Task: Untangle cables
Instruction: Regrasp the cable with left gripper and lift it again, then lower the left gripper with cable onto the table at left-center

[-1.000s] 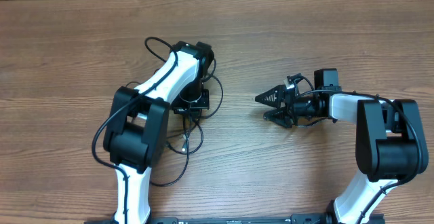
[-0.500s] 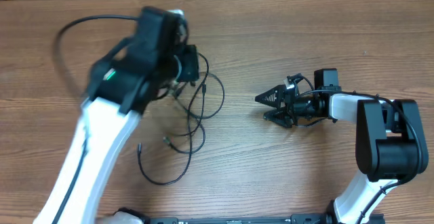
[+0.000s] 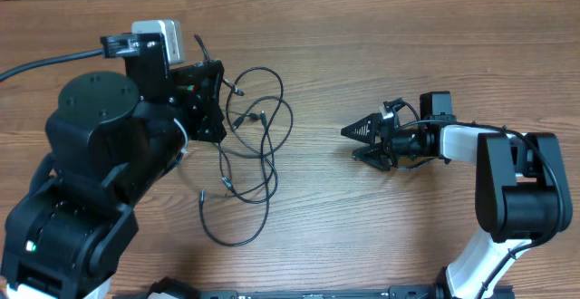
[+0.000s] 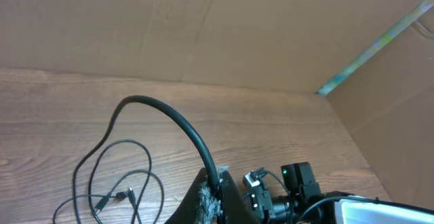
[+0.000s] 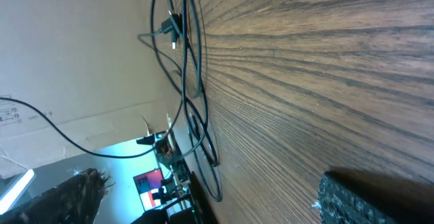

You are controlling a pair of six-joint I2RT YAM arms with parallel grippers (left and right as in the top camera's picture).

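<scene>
left gripper (image 4: 212, 183), raised over the left half of the table (image 3: 362, 45), jaws closed tight on one strand of the cables (image 3: 268, 159); the rest lies tangled just left of the table's centre. right gripper (image 3: 350, 142), toward the right edge, jaws spread wide, holding nothing.

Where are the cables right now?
In the overhead view, the cables sprawl tangled left of centre, right beside the left gripper, which pinches one strand; the right gripper sits apart, further right.
</scene>
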